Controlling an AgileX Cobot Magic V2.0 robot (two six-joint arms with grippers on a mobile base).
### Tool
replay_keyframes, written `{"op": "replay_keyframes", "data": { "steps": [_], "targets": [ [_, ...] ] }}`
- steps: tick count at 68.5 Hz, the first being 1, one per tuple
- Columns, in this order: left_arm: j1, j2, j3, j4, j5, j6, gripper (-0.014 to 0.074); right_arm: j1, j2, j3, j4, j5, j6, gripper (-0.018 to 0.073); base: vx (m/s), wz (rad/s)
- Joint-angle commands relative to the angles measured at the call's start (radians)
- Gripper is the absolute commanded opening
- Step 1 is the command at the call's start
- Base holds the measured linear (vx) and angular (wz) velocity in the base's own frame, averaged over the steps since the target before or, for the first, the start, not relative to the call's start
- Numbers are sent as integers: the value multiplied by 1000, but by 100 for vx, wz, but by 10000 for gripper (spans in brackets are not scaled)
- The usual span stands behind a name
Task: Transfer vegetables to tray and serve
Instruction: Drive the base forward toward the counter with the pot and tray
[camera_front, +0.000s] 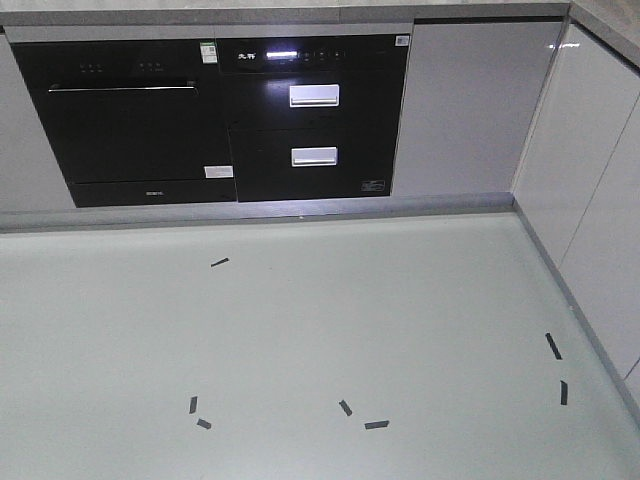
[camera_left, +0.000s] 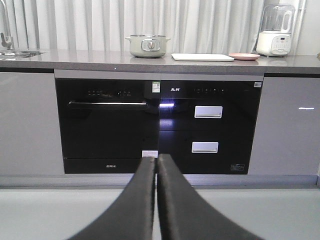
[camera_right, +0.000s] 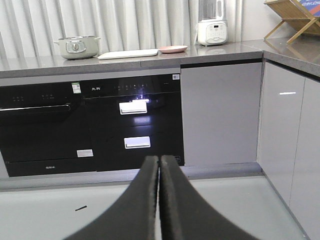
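The cream-white tray (camera_left: 203, 57) lies flat on the grey countertop, between a pale green pot (camera_left: 147, 46) and a round pink plate (camera_left: 244, 56). The right wrist view shows the same tray (camera_right: 128, 53) left of the pink plate (camera_right: 173, 49). No vegetables show in any view. My left gripper (camera_left: 156, 159) is shut with nothing between its black fingers, held low in front of the black appliances. My right gripper (camera_right: 160, 160) is likewise shut and empty, well below counter height. Neither gripper appears in the front view.
Black built-in oven (camera_front: 125, 120) and drawer unit (camera_front: 314, 115) fill the cabinet front. A white blender (camera_left: 274, 31) stands at the counter's right, a sink (camera_left: 15, 52) at its left. A wooden rack (camera_right: 292, 15) sits on the right side counter. Black tape marks (camera_front: 376, 424) dot the floor.
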Motion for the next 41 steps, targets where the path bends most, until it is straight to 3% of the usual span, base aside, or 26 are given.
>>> {"op": "replay_keyframes", "data": {
  "steps": [1, 41],
  "targets": [
    [-3, -14, 28, -9, -70, -4, -6, 1, -7, 16, -12, -78, 0, -6, 0, 0],
    [-3, -14, 28, -9, -70, -4, -6, 1, -7, 16, -12, -78, 0, -6, 0, 0]
  ]
}}
